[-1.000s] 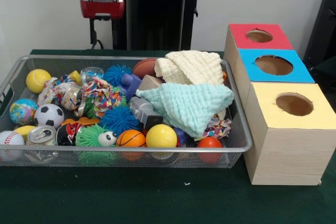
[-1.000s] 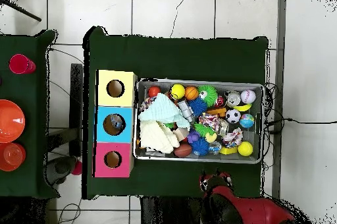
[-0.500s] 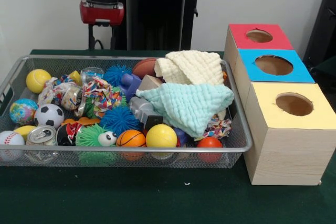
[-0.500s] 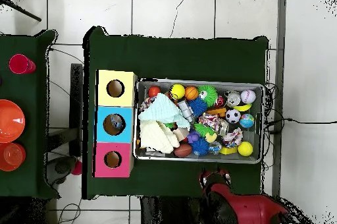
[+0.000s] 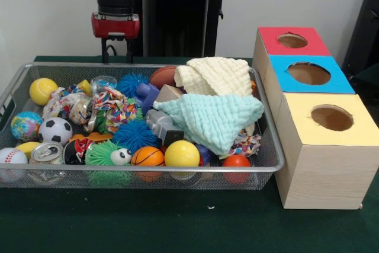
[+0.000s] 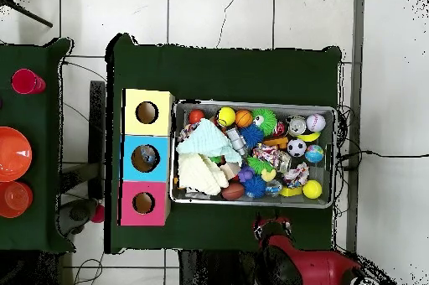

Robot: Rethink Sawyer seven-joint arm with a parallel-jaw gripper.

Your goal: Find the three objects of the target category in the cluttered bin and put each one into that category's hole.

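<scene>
Hanging above the far rim of the wire bin point(image 5: 269, 146), the claw point(image 5: 116, 57) shows only as dark prongs below its red collar, and it is spread open. It holds nothing and touches none of the clutter. Inside the bin, a mint cloth point(image 5: 212, 119) lies draped over a cream cloth point(image 5: 216, 75) at the end nearest the boxes. Balls crowd the other end: a soccer ball point(image 5: 55, 130), a baseball point(image 5: 12, 156), a small basketball point(image 5: 147, 156) and a yellow ball point(image 5: 182, 154). Three wooden boxes stand in a row touching the bin on the green tabletop point(image 5: 177, 223), topped red point(image 5: 291, 40), blue point(image 5: 309, 73) and yellow point(image 5: 331, 118), each with one round hole.
</scene>
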